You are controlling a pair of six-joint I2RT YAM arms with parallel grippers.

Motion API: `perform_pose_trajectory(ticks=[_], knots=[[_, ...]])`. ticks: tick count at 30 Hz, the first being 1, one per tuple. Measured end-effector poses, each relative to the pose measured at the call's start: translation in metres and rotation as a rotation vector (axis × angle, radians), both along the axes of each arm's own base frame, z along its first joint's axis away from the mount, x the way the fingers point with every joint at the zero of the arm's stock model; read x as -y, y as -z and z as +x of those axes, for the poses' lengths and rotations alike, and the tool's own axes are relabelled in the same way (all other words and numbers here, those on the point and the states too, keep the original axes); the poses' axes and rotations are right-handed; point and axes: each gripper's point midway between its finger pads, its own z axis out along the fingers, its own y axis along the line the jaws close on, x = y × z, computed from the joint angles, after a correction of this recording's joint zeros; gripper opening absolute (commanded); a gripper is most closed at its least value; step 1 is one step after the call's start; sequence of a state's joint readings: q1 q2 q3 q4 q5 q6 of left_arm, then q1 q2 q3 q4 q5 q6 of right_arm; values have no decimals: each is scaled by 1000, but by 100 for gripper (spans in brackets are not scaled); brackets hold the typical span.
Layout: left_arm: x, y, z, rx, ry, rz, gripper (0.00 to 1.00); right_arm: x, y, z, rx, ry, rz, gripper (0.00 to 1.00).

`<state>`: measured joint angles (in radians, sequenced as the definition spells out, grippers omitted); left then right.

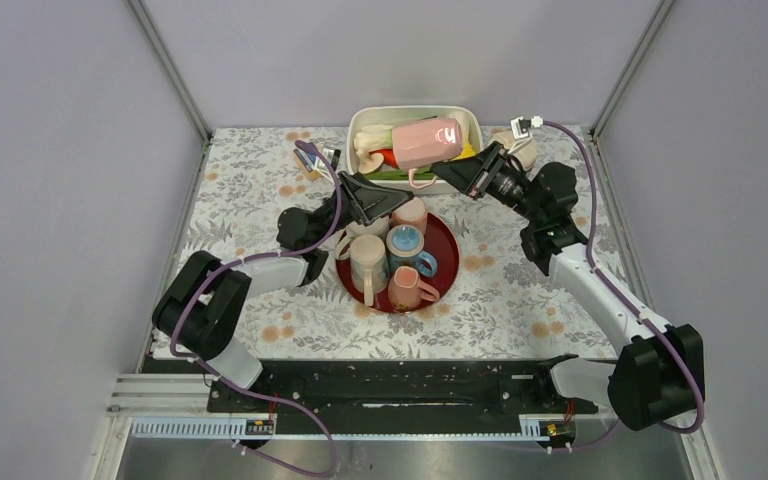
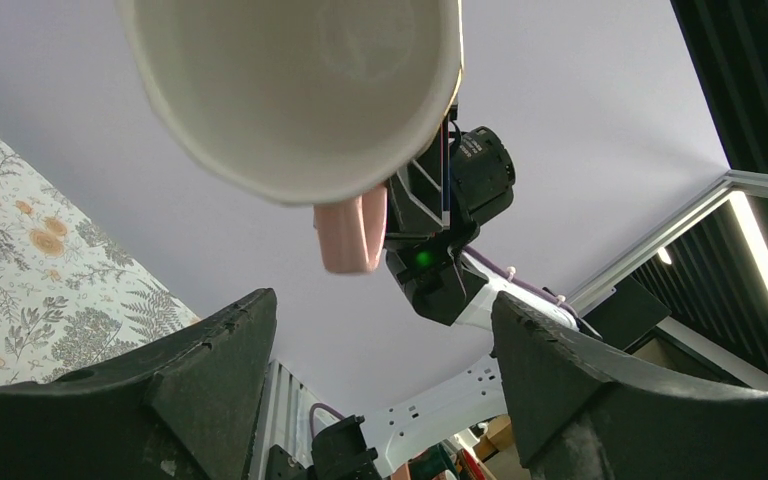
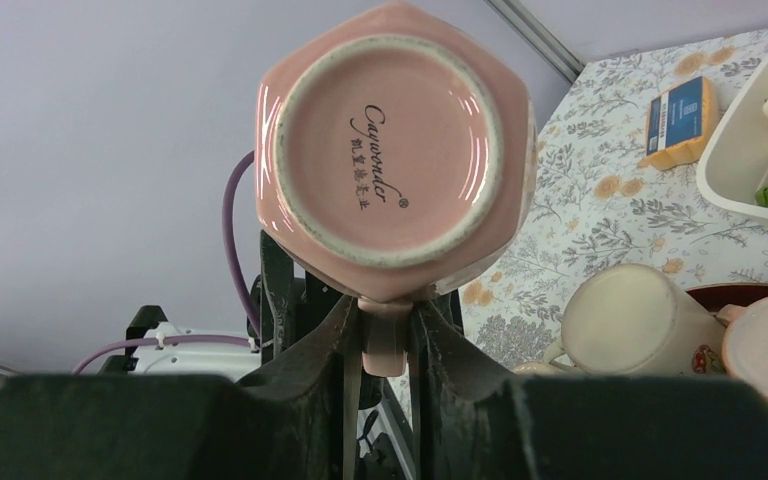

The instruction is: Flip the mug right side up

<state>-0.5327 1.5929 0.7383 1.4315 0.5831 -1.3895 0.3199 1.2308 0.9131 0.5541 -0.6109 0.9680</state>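
Hanging in the air over the front edge of the white bin [image 1: 360, 125], the pink mug [image 1: 428, 143] lies on its side, neither upright nor fully inverted. Its six-sided base [image 3: 395, 150] faces straight into the right wrist camera, printed script and all, and its pale mouth [image 2: 300, 90] tips down toward the left arm. The right gripper [image 3: 385, 335] is clamped on the mug's handle [image 2: 350, 230], one dark finger pressed to each side of it, and nothing else touches the mug. The left gripper [image 1: 385, 203] sits lower, above the far rim of the red tray [image 1: 447, 250], and points up at the mug's opening. Its fingers [image 2: 210, 350] are spread wide apart and hold nothing, and a clear gap lies between them and the mug's rim. The red tray rests on the flower-patterned counter [image 1: 260, 200] and carries several other mugs packed close together: a cream mug [image 1: 367, 262], a blue mug [image 1: 405, 243] and a second pink one [image 1: 412, 290] nearest the arm bases. A small blue and orange box [image 3: 682, 120] lies flat on the counter just left of the bin, apart from the tray. The bin holds a jumble of toy foods, among them a mushroom, a red pepper and green vegetables.
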Motion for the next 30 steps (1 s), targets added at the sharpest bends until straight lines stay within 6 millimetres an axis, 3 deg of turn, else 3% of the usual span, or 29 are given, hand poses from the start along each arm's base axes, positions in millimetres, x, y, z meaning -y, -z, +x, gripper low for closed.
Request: perform_pose_trajectory(ticks=[10, 21, 30], knots=[[-3, -4, 4, 9, -12, -5, 73, -23, 24, -4, -36, -57, -35, 0], [-12, -5, 11, -6, -19, -9, 66, -28, 25, -6, 14, -52, -12, 0], [-16, -5, 15, -14, -26, -9, 52, -34, 23, -10, 64, -56, 13, 0]])
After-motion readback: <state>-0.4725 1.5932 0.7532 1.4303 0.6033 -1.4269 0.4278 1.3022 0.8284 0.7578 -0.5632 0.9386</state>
